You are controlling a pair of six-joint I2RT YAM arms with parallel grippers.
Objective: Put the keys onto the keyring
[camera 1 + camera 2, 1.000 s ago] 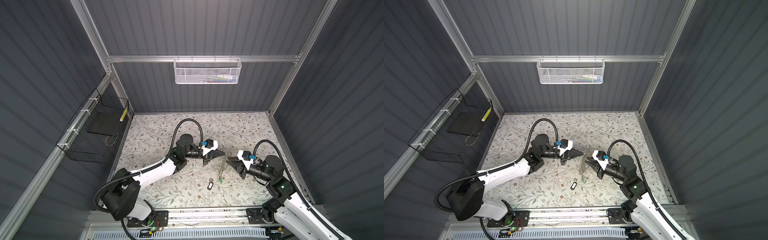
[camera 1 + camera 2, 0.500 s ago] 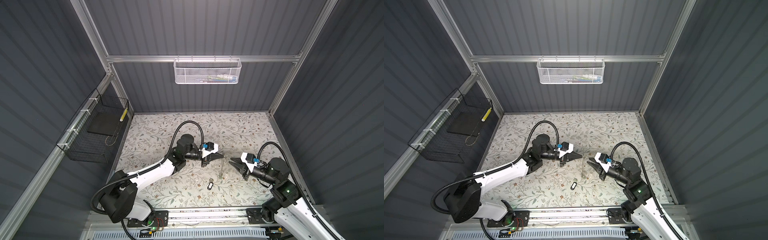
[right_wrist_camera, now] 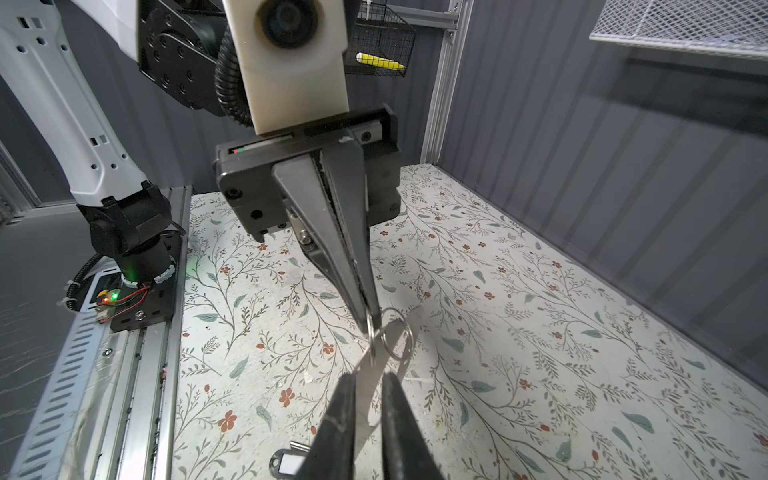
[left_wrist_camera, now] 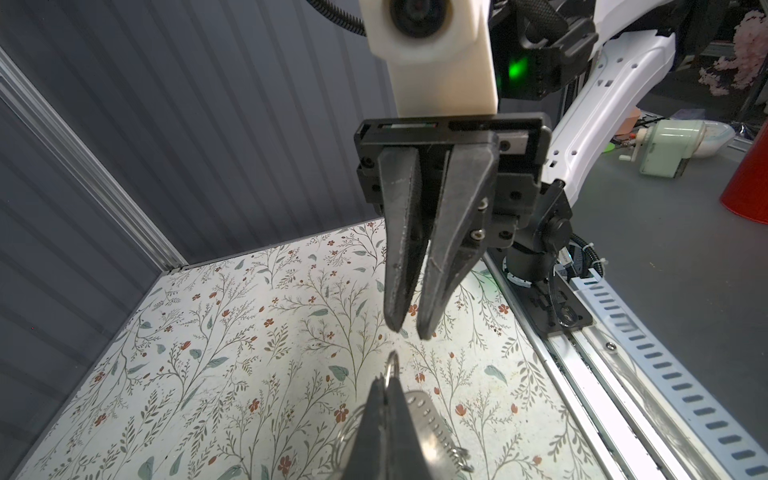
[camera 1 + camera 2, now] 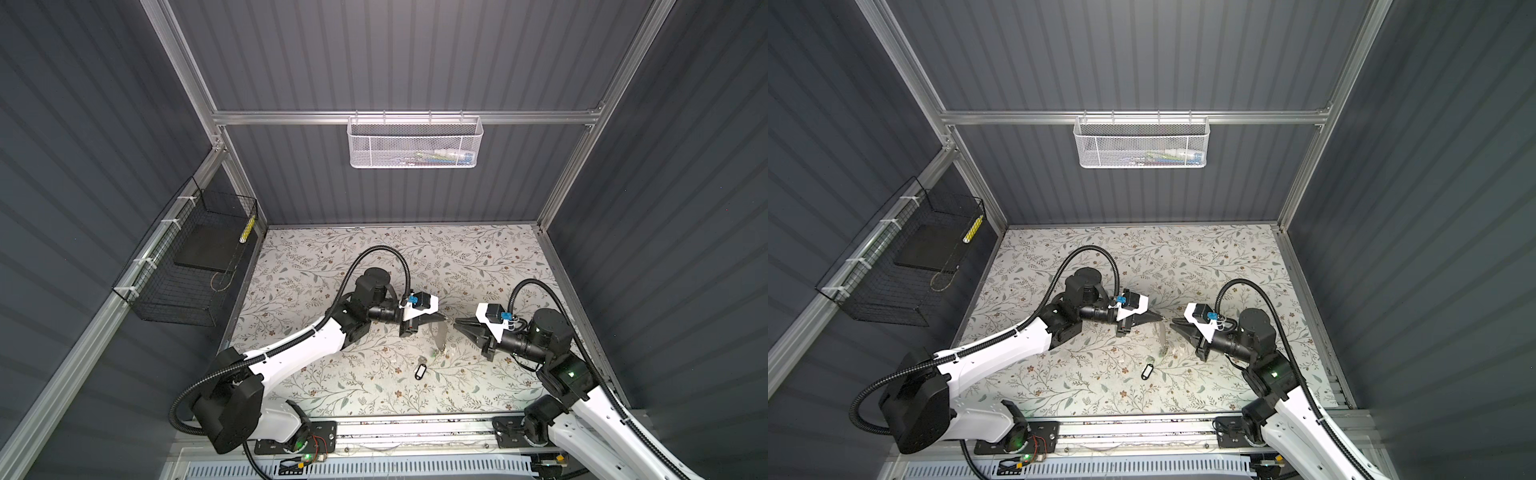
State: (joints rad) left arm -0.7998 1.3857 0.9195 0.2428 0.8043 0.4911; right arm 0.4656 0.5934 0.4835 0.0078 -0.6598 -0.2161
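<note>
While the fingers (image 3: 353, 257) of the left gripper (image 5: 443, 319) stay pressed on a small ring of the flat dark grey half-oval keyring plate (image 5: 441, 336), which hangs below them, we see the right gripper (image 5: 458, 322) has backed off, jaws slightly apart and empty. So the silver key with the black oval tag (image 5: 421, 371) lies unthreaded on the floral table (image 5: 332, 257).

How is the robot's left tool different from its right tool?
The left tool is pinched shut on a ring of the keyring, which dangles below it; the right tool has its tips a little apart and holds nothing. The left tool touches the keyring; the right tool is clear of it. Both are black, pointed, and face each other above the table.
</note>
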